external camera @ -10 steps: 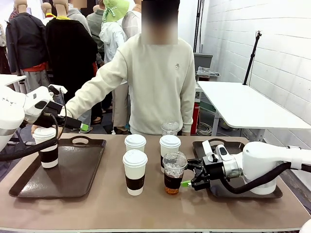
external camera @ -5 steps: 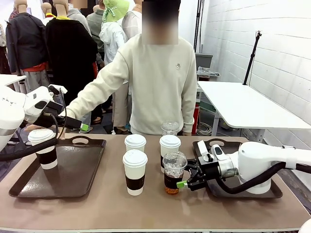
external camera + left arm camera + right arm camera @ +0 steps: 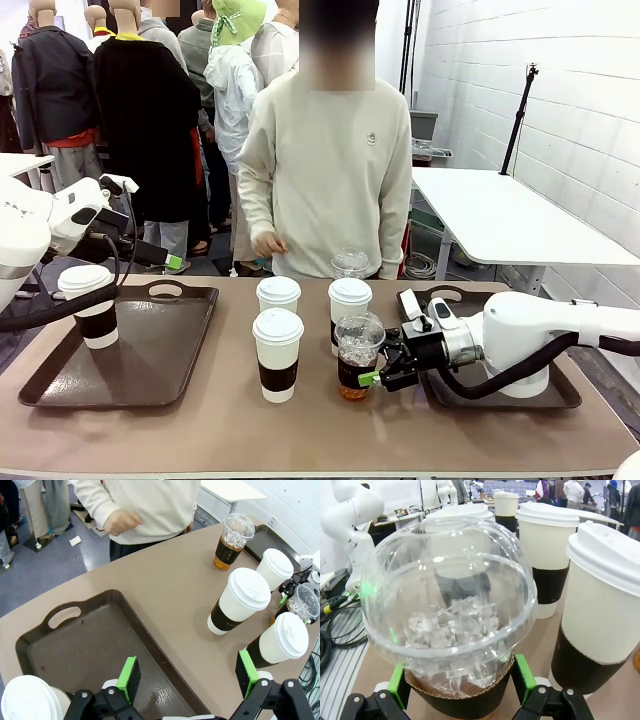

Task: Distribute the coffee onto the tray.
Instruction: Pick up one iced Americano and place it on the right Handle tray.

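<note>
Right gripper (image 3: 372, 379) clamped on the front iced coffee cup (image 3: 357, 355), green pads (image 3: 400, 679) against both sides of its sleeve; cup upright on the table (image 3: 200, 430) between a sleeved paper cup (image 3: 277, 352) and the right tray (image 3: 485, 298). Left gripper (image 3: 189, 675) spread wide with nothing between, over the left tray (image 3: 150, 370); lidded paper cup (image 3: 90, 305) upright on that tray, just beside one finger, outside the jaws
</note>
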`<state>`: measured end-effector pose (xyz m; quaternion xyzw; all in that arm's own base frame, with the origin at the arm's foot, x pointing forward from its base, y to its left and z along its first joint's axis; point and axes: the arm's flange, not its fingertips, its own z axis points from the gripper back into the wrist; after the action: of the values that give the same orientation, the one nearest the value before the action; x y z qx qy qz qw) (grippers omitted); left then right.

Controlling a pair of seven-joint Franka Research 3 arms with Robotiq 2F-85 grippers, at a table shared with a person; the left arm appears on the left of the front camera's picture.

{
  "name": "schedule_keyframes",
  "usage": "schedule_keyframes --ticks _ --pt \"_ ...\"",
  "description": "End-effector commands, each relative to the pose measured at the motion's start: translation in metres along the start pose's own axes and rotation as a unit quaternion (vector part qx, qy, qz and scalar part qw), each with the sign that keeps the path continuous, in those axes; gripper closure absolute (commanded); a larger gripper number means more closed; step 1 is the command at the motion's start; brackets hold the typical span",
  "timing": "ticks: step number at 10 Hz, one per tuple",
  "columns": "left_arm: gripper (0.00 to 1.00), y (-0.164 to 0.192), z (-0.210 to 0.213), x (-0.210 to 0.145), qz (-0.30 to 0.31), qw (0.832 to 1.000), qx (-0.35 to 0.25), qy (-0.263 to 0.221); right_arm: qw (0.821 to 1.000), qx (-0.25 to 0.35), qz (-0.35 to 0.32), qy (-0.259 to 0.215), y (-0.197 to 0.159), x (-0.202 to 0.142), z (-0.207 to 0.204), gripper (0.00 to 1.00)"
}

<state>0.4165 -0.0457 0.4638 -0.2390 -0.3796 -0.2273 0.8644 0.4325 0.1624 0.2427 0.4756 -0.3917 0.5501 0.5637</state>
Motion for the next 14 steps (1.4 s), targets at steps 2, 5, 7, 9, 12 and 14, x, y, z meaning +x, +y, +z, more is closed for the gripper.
schedule_keyframes --ticks 2,5,7,9,12,14 --pt "0.00 0.0011 0.0025 0.0017 -0.005 1.000 0.002 0.006 1.000 0.004 -0.005 0.006 -0.0046 0.0043 -0.0053 0.18" --pt "0.00 0.0011 0.0025 0.0017 -0.005 1.000 0.002 0.006 1.000 0.001 -0.009 0.007 -0.0051 0.0070 -0.0047 0.18" --pt "0.00 0.0011 0.0025 0.0017 -0.005 1.000 0.002 0.006 1.000 0.004 -0.002 -0.001 -0.0042 0.0081 -0.0035 0.18" --pt "0.00 0.0011 0.0025 0.0017 -0.005 1.000 0.002 0.006 1.000 0.019 -0.012 -0.007 -0.0027 0.0088 -0.0035 0.18" --pt "0.00 0.0011 0.0025 0.0017 -0.005 1.000 0.002 0.006 1.000 0.010 -0.008 -0.006 -0.0018 0.0098 -0.0012 0.38" --pt "0.00 0.0011 0.0025 0.0017 -0.005 1.000 0.002 0.006 1.000 0.005 -0.018 -0.010 -0.0010 0.0122 0.0018 0.38"
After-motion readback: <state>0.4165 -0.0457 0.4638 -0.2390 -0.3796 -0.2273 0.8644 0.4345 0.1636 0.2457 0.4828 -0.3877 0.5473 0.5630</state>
